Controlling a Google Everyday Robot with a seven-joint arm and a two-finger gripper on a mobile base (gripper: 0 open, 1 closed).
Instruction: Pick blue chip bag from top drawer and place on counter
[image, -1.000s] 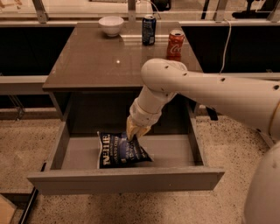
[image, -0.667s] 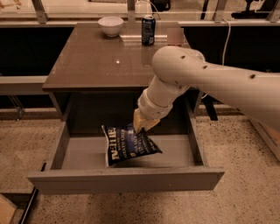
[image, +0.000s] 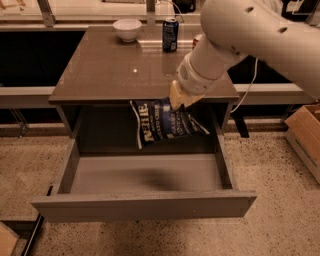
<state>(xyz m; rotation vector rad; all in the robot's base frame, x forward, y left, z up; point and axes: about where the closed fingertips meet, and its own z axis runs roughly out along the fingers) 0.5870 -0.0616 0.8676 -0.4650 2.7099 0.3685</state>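
The blue chip bag (image: 162, 122) hangs in the air above the open top drawer (image: 145, 177), at about the height of the counter's front edge. My gripper (image: 178, 100) is shut on the bag's upper right corner, and the white arm reaches down to it from the upper right. The bag's white lettering faces the camera, tilted sideways. The drawer's grey bottom is bare under the bag. The counter (image: 110, 72) is the glossy grey-brown top just behind the bag.
A white bowl (image: 127, 28) and a dark blue soda can (image: 170, 34) stand at the back of the counter. A red can is mostly hidden behind my arm. A cardboard box (image: 307, 135) sits on the floor at the right.
My gripper has lifted the chip bag from the drawer bottom up to counter-edge height. The arm has risen and now covers the red can.
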